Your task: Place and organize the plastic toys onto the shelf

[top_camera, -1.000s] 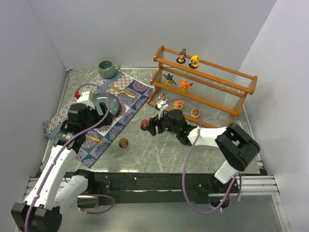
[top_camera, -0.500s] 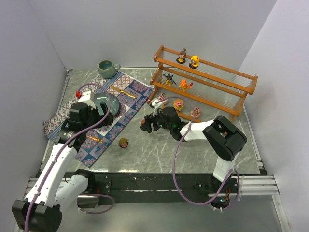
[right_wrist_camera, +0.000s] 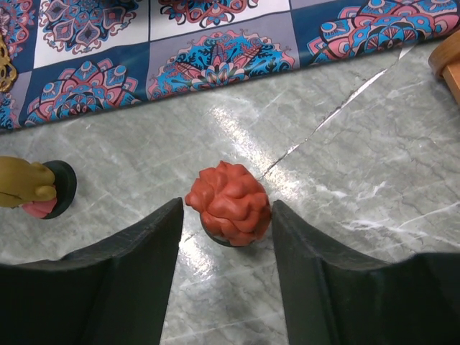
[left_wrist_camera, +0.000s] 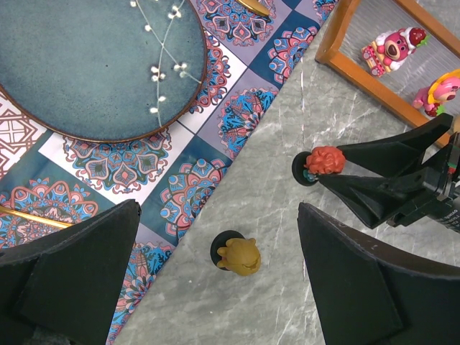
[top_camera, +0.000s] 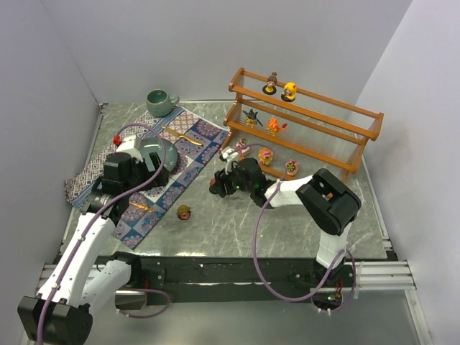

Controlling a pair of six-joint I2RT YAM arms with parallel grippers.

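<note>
A red curly-topped toy stands on the marble table, and my right gripper straddles it. The jaws are open, each finger almost against a side of the toy. From above, this toy sits left of the shelf. A yellow-brown toy on a black base stands on the marble below my left gripper, which hangs wide open and empty. Several toys stand on the shelf: two on the top tier, a dark spiky one and an orange one in the middle, three pink ones at the bottom.
A patterned cloth mat lies at the left with a teal plate and gold cutlery on it. A green mug stands at the back. A small red thing lies by the left edge.
My right gripper has reached left to the red toy, and its jaws have narrowed around it. The left arm has not moved.
</note>
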